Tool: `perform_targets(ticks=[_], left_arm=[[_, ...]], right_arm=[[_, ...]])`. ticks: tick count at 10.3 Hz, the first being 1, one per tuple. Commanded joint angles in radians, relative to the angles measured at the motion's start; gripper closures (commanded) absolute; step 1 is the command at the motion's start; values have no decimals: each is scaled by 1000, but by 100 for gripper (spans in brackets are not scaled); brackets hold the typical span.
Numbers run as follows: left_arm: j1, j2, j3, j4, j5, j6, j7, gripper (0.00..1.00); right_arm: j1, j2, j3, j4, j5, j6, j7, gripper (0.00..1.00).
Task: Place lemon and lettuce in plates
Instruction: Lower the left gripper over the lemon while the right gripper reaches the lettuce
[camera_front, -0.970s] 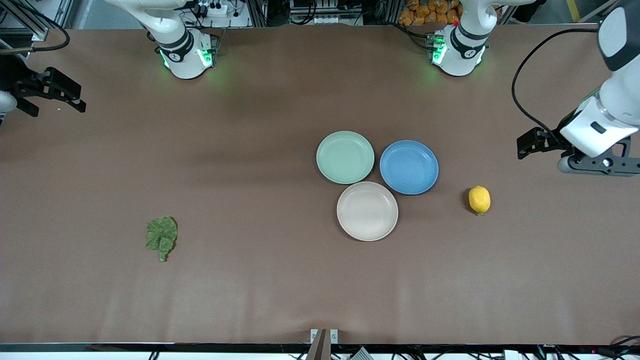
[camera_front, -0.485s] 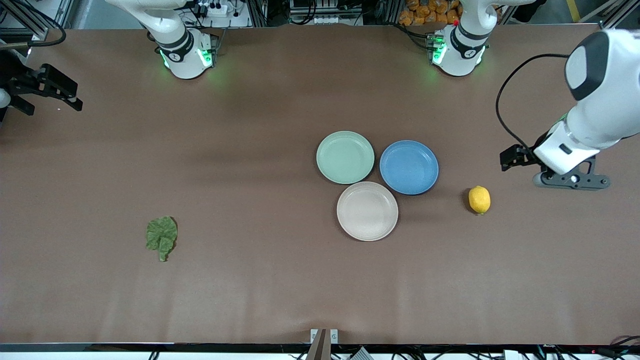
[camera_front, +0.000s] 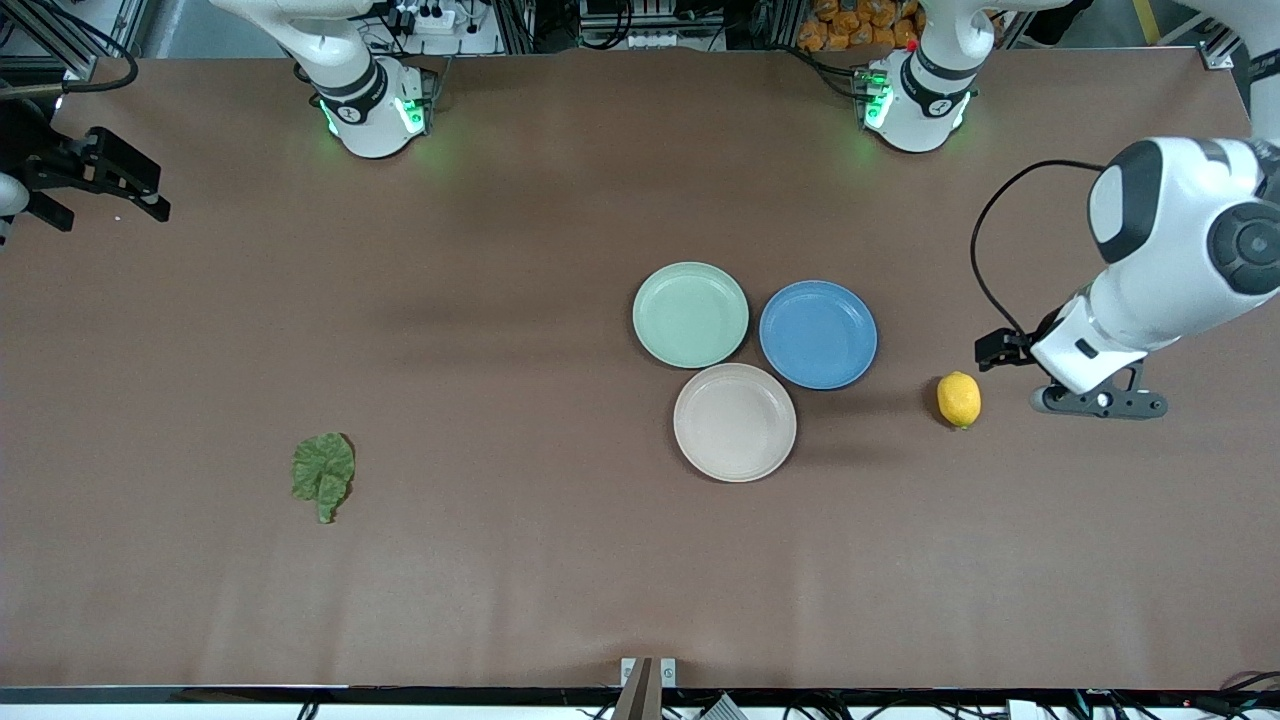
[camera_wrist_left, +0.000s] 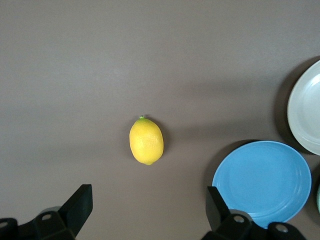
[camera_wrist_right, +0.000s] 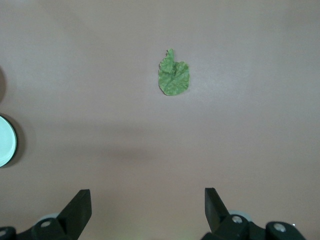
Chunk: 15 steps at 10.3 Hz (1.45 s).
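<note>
Lettuce (camera_front: 323, 474) lies flat on the tabletop (camera_front: 500, 580), nearest the front edge of all items, toward the right arm's end, well apart from the plates; stem end points at the front edge. Nothing touches it.

Cream-beige plate (camera_front: 735, 422) sits mid-tabletop, empty, just beside the two plates farther from the camera. Lemon (camera_front: 959, 399) lies on bare tabletop toward the left arm's end, near the blue plate (camera_front: 818, 334) but apart from it, in no plate.

Left tool (camera_wrist_left: 145, 210) hangs over the tabletop just beside the lemon, toward the left arm's end; fingers spread wide, nothing between them. Left wrist view has the lemon ahead of the gap between the fingers.

Blue plate and mint green plate (camera_front: 690, 314) sit side by side, rims nearly touching, both empty.

Right tool (camera_wrist_right: 147, 210) hovers at the tabletop's edge at the right arm's end, far from the lettuce; fingers wide apart, empty.
</note>
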Motion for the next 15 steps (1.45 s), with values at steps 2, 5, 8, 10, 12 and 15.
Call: perform_targets(ticks=[2, 5, 8, 10, 12, 15], left_arm=[[5, 72, 3, 25, -6, 69, 63, 0], [35, 109, 6, 25, -12, 91, 114, 0], [44, 136, 4, 11, -18, 93, 91, 0], [40, 165, 6, 7, -18, 93, 80, 0], [35, 207, 6, 2, -14, 94, 57, 0], [34, 286, 6, 2, -9, 116, 42, 0]], right_arm=[[-12, 1, 3, -6, -3, 5, -3, 0], [-12, 14, 2, -128, -4, 155, 6, 0], [-36, 59, 2, -228, -6, 266, 4, 0], [-51, 159, 2, -227, -6, 298, 7, 0], [-56, 309, 2, -228, -4, 378, 7, 0], [-52, 507, 2, -227, -1, 583, 3, 0]])
